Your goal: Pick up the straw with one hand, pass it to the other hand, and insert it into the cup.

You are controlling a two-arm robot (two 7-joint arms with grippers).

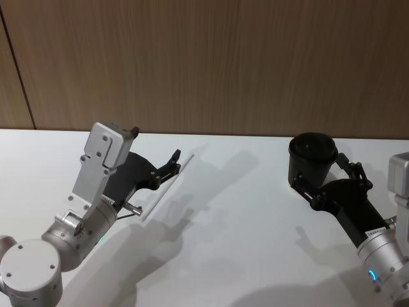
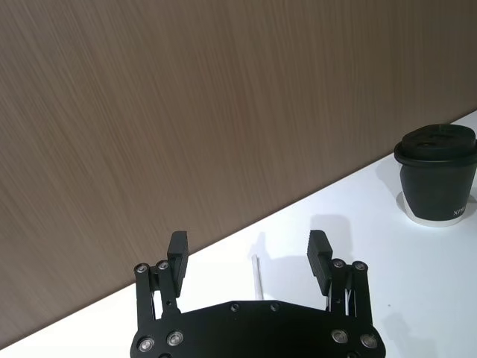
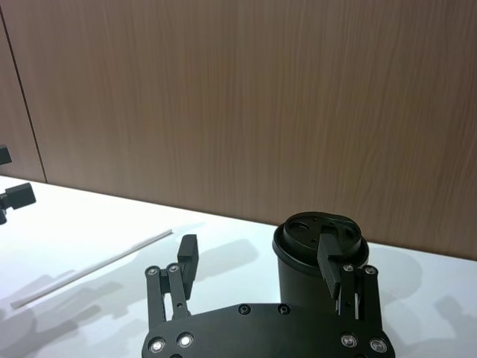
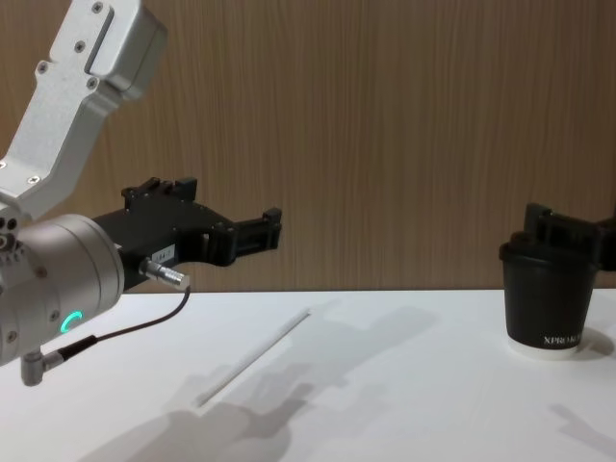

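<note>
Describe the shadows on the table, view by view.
Head view: the left gripper casts soft, doubled shadows right of the straw. Chest view: blurry gripper shadows lie on the table around the straw. Right wrist view: faint shadows beside the cup.

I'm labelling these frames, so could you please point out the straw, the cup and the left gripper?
straw (image 4: pixel 252 357), chest view, middle of its length.
cup (image 4: pixel 545 300), chest view, side wall above the lettering.
left gripper (image 2: pixel 249 240), left wrist view, midway between its open fingers.
</note>
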